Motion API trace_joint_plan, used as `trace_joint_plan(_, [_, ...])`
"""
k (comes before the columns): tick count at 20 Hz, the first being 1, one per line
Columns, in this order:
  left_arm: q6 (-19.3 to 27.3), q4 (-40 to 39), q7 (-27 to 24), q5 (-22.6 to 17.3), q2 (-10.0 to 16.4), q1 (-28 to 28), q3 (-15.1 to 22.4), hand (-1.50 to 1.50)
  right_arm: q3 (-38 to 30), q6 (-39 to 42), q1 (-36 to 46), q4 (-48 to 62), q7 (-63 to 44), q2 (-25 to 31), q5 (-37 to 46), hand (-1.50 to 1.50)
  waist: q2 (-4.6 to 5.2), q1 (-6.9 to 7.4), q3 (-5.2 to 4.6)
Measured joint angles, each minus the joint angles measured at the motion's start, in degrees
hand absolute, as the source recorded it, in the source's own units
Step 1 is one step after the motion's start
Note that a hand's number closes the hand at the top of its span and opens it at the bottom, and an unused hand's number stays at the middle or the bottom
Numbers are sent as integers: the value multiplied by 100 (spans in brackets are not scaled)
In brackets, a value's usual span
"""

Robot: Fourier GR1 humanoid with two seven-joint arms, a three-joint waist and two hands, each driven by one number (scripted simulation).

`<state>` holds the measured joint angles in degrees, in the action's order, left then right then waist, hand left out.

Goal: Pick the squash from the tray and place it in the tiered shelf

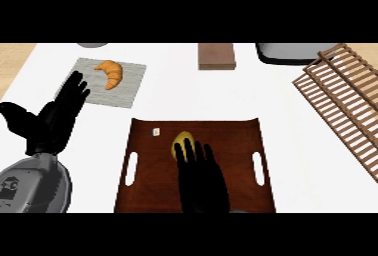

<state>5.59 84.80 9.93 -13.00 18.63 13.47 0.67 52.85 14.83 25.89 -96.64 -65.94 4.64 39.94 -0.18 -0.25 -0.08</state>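
**A:** Where do we see the right hand point(201, 180)?

**B:** It extends from the view's lower edge over the brown tray point(236, 145), palm down. Its fingers are straight and close together, pointing toward the far side. We read it as released, curled round nothing.

**A:** And the squash point(182, 137)?

**B:** We find it lying on the tray, in the far half and a little left of the middle. The fingertips overlap its near end. We cannot tell whether they touch it or hang above it.

**A:** The left hand point(55, 120)?

**B:** We see it at the left, fingers up and relaxed, holding nothing. It is beside a grey mat point(122, 95) with a croissant point(111, 73) on it.

**A:** The tiered shelf point(339, 95)?

**B:** We see it on the white surface point(184, 95) at the right, well apart from the tray and the squash.
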Motion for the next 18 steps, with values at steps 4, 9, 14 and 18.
trace_joint_plan(4, [32, 6, 74, 43, -59, 47, -1, 0, 8, 86, -202, 158, 80, -134, 229, -150, 3, 3, 3])
trace_joint_plan(9, [-33, 40, 71, 59, -85, 11, -35, 0, -28, 125, -441, 266, 176, -202, 486, -150, 7, 16, 5])
trace_joint_plan(14, [-125, 135, 174, 40, -70, 4, -122, 0, -171, 122, -638, 408, 341, -277, 762, -150, 11, 24, 6])
trace_joint_plan(18, [-158, 133, 233, 70, -68, 78, -198, 0, -100, -21, -636, 762, 389, -345, 817, -150, 15, 40, 6])
